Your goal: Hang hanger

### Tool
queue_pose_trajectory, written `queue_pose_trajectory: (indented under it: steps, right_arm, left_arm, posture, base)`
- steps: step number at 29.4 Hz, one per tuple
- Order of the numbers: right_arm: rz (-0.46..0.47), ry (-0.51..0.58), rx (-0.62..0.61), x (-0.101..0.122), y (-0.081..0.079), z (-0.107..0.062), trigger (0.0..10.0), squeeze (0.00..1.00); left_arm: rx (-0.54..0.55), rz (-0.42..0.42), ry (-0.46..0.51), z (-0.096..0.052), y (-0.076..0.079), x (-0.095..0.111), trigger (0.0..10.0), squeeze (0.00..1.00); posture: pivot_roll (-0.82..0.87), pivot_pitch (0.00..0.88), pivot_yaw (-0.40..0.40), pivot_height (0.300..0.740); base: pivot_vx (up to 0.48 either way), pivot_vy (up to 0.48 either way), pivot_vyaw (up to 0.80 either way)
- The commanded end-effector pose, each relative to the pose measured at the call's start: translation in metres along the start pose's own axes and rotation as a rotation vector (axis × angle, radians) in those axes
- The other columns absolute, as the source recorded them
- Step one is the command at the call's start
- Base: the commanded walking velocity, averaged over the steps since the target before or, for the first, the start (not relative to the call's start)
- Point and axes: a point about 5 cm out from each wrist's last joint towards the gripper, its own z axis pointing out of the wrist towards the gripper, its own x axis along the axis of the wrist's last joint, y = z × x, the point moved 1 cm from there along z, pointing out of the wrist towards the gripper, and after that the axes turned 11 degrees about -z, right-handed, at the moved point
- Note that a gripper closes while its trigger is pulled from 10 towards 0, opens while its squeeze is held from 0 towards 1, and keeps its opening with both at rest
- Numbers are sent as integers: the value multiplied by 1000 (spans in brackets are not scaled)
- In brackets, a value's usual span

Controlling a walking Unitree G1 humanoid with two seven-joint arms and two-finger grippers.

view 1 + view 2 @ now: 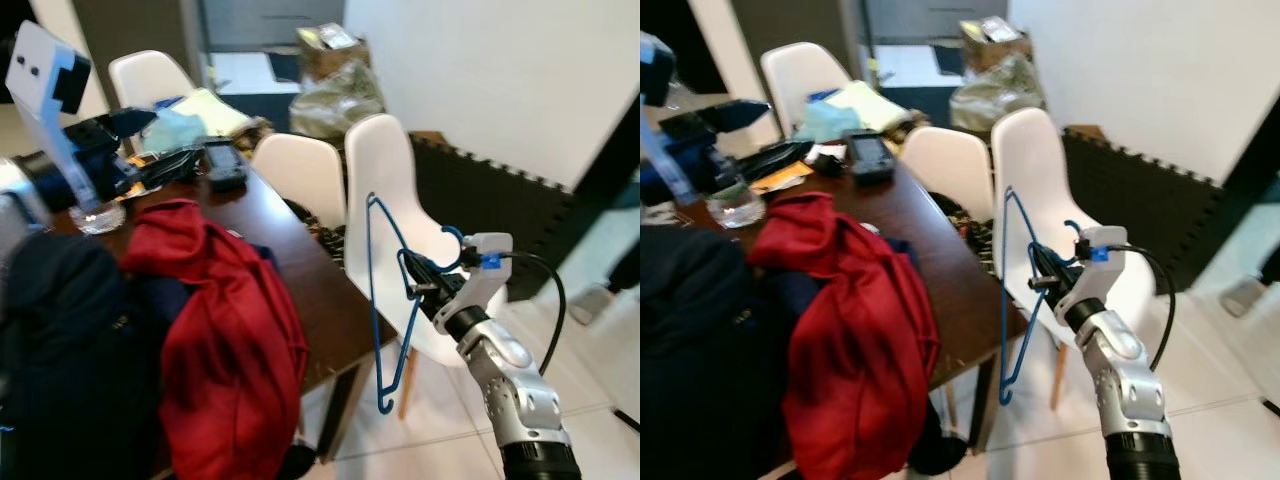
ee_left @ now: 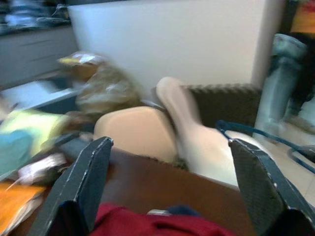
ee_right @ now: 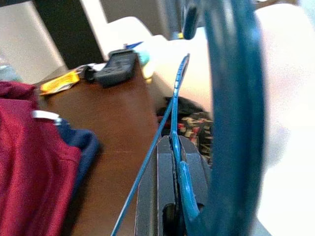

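The robot's right hand [image 1: 415,285] holds a blue wire hanger [image 1: 385,300] in the air to the right of a dark wooden worktop [image 1: 300,270], its two black fingers pinched together on the wire, as the right wrist view shows close up. The hanger hangs on edge, its hook curling back toward the wrist, its frame just in front of the nearer of two white chairs [image 1: 395,190] drawn up along the worktop's right side.

The left hand [image 2: 167,196] is raised at the far left above the worktop, fingers spread wide apart and gripping nothing.

A red garment [image 1: 225,340] lies heaped on the near part of the worktop, partly over dark blue clothing [image 1: 70,360]. Farther off sit a glass [image 1: 97,213], a black handheld device [image 1: 222,165] and some papers.

By the look of it, the carrying step is in hand: the hanger is secured but not yet hung. No rail, rod or hook for it can be made out, so the next move appears to call for finding a hanging place, then turning the hanger so its hook leads and can drop over the support before the fingers let go. The thin wire could twist in the pinch.

No brand, label or writing can be read; the device and papers are too small and blurred.
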Motion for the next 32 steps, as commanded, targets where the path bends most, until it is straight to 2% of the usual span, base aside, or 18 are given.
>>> queue_pose_trajectory:
  steps: [1, 2, 5, 6, 7, 8, 10, 11, 13, 15, 19, 26, 29, 32]
  right_arm:
    - [0, 22, 17, 3, -3, 1, 10000, 0]
    - [-2, 23, 23, 4, -3, 1, 10000, 0]
    - [-2, 23, 23, 4, -3, 1, 10000, 0]
    - [0, 23, 24, 4, -2, 2, 10000, 0]
    - [0, 23, 24, 4, -2, 2, 10000, 0]
    - [3, 25, 25, 4, -3, 3, 10000, 0]
    - [3, 25, 25, 4, -3, 3, 10000, 0]
    - [6, 27, 27, 4, -4, 4, 10000, 0]
    - [6, 27, 27, 4, -4, 4, 10000, 0]
    - [10, 29, 27, 4, -5, 4, 10000, 0]
    - [11, 29, 26, 4, -5, 4, 10000, 0]
    - [11, 27, 39, 3, -7, 4, 10000, 0]
    - [10, 26, 45, 3, -7, 5, 10000, 0]
    - [-14, 10, 56, 1, -10, 5, 10000, 0]
  left_arm:
    - [23, 2, -27, 0, 2, -6, 10000, 0]
    - [49, -49, -6, 5, 17, -19, 10000, 0]
    - [49, -49, -6, 5, 17, -19, 10000, 0]
    - [62, -52, -7, 10, 32, -28, 10000, 0]
    - [62, -52, -7, 10, 32, -28, 10000, 0]
    - [66, -51, -21, 17, 45, -35, 10000, 0]
    - [66, -51, -21, 17, 45, -35, 10000, 0]
    - [59, -46, -29, 22, 54, -38, 10000, 0]
    - [59, -46, -29, 22, 54, -38, 10000, 0]
    - [45, -62, 0, 29, 60, -35, 10000, 0]
    - [44, -68, 14, 29, 60, -32, 10000, 0]
    - [146, -69, 61, 27, 58, -25, 10000, 0]
    - [203, -56, 75, 25, 51, -22, 10000, 0]
    - [368, -8, 83, 15, 30, -21, 10000, 0]
  posture:
    - [141, 65, -38, 740]
    - [148, 67, -37, 740]
    - [148, 67, -37, 740]
    - [154, 67, -39, 740]
    - [154, 67, -39, 740]
    - [151, 65, -35, 740]
    - [151, 65, -35, 740]
    - [147, 64, -32, 740]
    - [147, 64, -32, 740]
    - [145, 65, -30, 740]
    - [145, 65, -30, 740]
    - [151, 68, -34, 740]
    - [151, 68, -34, 740]
    - [152, 69, -33, 740]
  base:
    - [0, 0, 800]
    - [0, 0, 800]
    - [0, 0, 800]
    - [0, 0, 800]
    - [0, 0, 800]
    - [-480, 0, 800]
    - [-480, 0, 800]
    - [-480, 0, 800]
    - [-480, 0, 800]
    - [-221, 0, 800]
    - [0, 0, 800]
    - [0, 0, 800]
    - [0, 0, 800]
    - [0, 0, 673]
